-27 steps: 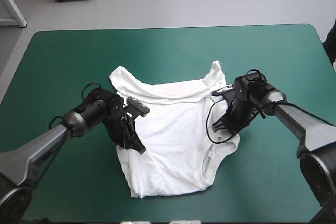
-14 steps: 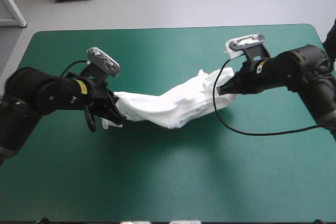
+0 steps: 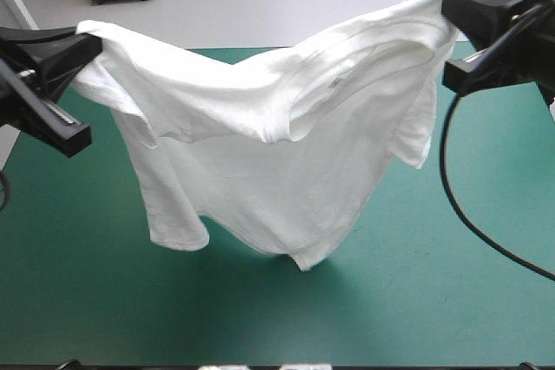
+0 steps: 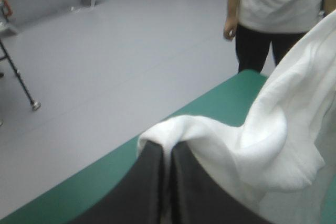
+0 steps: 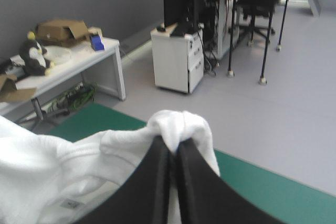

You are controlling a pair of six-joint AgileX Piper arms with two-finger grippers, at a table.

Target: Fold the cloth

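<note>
Fabric of soft white short-sleeved T-shirt (image 3: pixel 286 153): light, limp, prone to sag; hangs spread above teal-green worktop (image 3: pixel 451 301) centre. Black-fingered left tool (image 4: pixel 167 148) and right tool (image 5: pixel 176 150) clamped on its upper corners, sound holds.

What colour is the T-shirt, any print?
The T-shirt is plain white, no print visible; clearest in the high view.

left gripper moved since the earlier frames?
Yes. The left gripper, shut on the T-shirt, went almost straight up, high above the table.
</note>
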